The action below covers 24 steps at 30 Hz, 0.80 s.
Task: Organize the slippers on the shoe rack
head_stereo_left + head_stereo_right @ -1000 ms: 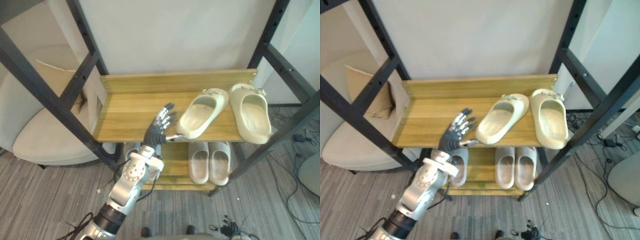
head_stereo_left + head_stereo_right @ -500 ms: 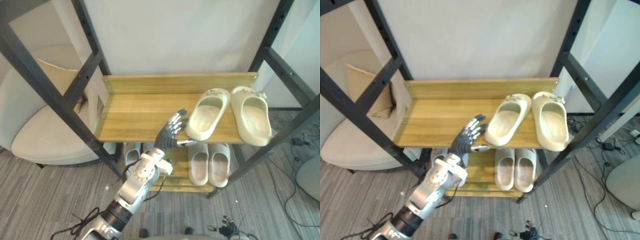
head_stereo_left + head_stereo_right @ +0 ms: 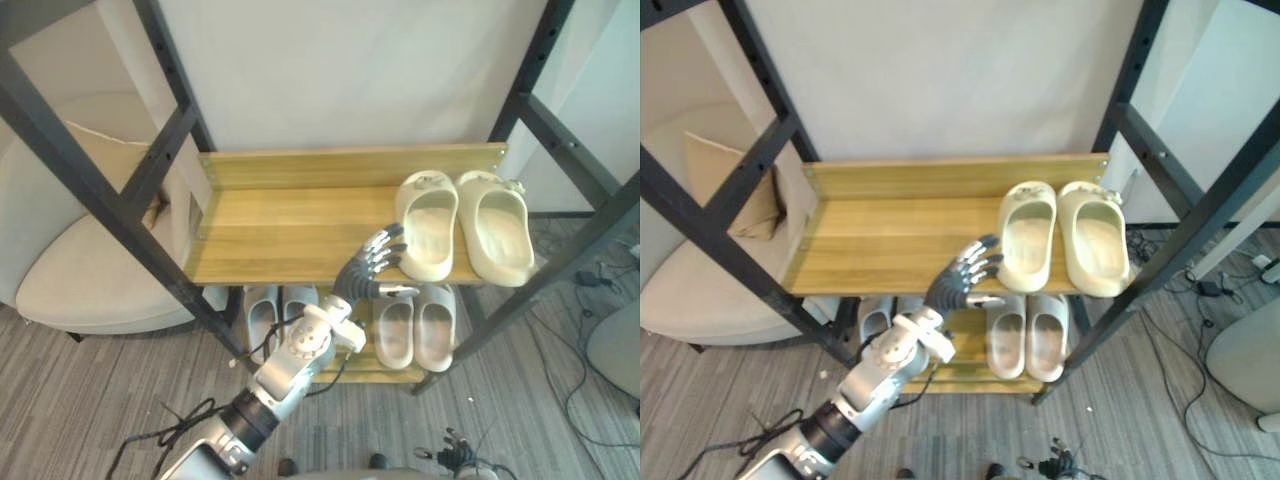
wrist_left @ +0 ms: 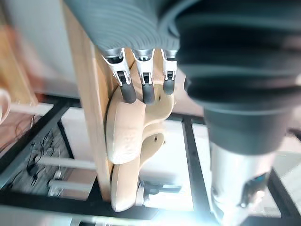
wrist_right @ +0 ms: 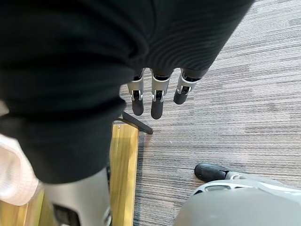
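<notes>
The shoe rack [image 3: 290,270] is seen from above, and the left hand [image 3: 355,282] is raised at the front edge of its upper shelf [image 3: 290,220]. The fingers [image 4: 148,89] are held out straight and close together; nothing is gripped. In the left wrist view the dark tips are pressed flat against the outer side of the left cream slipper [image 3: 428,225], low on its wall near the heel. The thumb is spread away from the row, out past the shelf's front edge.

That slipper is placed at the right end of the upper shelf, toe toward the back wall, heel at the front edge. The right cream slipper [image 3: 497,230] is set close alongside it, pointing the same way, the two nearly parallel. Whether the pair is actually touching cannot be told. The rest of the upper shelf, to the left of the hand, is bare wood.

On the lower shelf [image 3: 385,374] a grey-beige pair [image 3: 433,325] is lined up directly below the cream ones, and a pale grey pair [image 3: 262,312] is parked further left, partly hidden behind the raised arm.

The right hand [image 5: 157,96] is caught by its own wrist camera, hanging low over the grey carpet [image 5: 235,117]. Its fingers are relaxed and loosely straight, and nothing is held in it.

A beige armchair [image 3: 80,270] is seen beside the rack on the left.
</notes>
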Motion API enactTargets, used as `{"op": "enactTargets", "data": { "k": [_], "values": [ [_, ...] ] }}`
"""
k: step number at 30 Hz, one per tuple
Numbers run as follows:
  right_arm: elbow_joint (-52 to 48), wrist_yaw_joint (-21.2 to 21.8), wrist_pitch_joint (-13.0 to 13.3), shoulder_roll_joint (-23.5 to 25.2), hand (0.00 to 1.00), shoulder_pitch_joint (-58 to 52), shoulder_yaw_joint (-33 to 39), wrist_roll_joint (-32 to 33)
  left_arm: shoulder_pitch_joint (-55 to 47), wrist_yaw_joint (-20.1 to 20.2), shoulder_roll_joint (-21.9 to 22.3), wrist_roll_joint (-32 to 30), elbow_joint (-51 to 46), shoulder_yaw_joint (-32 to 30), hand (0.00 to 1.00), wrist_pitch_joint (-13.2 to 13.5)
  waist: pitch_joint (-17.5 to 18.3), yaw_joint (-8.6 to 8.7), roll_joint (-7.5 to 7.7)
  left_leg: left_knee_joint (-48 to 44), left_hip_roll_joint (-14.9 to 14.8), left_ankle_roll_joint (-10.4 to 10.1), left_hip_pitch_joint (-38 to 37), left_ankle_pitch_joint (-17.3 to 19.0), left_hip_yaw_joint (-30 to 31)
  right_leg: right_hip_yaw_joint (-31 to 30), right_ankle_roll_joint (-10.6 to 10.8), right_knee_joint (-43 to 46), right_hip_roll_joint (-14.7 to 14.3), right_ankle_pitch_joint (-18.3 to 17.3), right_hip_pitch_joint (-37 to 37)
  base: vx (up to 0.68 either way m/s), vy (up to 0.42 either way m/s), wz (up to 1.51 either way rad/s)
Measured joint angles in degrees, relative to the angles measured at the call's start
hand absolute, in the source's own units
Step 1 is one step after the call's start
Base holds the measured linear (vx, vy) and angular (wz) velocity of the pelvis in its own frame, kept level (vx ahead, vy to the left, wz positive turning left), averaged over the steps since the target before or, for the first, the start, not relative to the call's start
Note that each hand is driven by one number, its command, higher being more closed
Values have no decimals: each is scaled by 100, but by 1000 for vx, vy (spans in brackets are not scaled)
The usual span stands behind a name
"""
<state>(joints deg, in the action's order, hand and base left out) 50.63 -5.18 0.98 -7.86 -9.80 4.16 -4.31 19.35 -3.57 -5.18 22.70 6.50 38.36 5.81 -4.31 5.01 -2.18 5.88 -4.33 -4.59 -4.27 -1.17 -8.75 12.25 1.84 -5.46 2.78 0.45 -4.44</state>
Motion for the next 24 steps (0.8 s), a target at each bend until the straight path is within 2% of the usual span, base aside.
{"op": "enactTargets", "data": {
  "k": [3,16,21,24],
  "values": [
    [0,-16,0,4,0,15,-1,7,31,-24,100,1,62,85,0,9,-2,45,3,0,0,0,15,0,-9,-1,0,0,0,7,22,-2,0,-2],
    [0,-48,1,24,0,35,-6,43,254,-140,151,-13,264,66,0,6,-20,49,32,0,6,0,9,-1,27,62,2,-1,11,7,-10,0,0,0],
    [0,-47,3,55,0,80,4,42,254,-131,135,-30,259,-279,0,-85,-39,84,62,0,2,0,11,-3,57,119,4,17,11,6,-53,0,0,2],
    [0,-46,3,56,0,85,4,42,242,-175,-73,10,-96,-555,0,-153,-40,93,63,0,2,1,22,-4,91,162,6,36,11,3,-58,10,-1,5]
  ]
}}
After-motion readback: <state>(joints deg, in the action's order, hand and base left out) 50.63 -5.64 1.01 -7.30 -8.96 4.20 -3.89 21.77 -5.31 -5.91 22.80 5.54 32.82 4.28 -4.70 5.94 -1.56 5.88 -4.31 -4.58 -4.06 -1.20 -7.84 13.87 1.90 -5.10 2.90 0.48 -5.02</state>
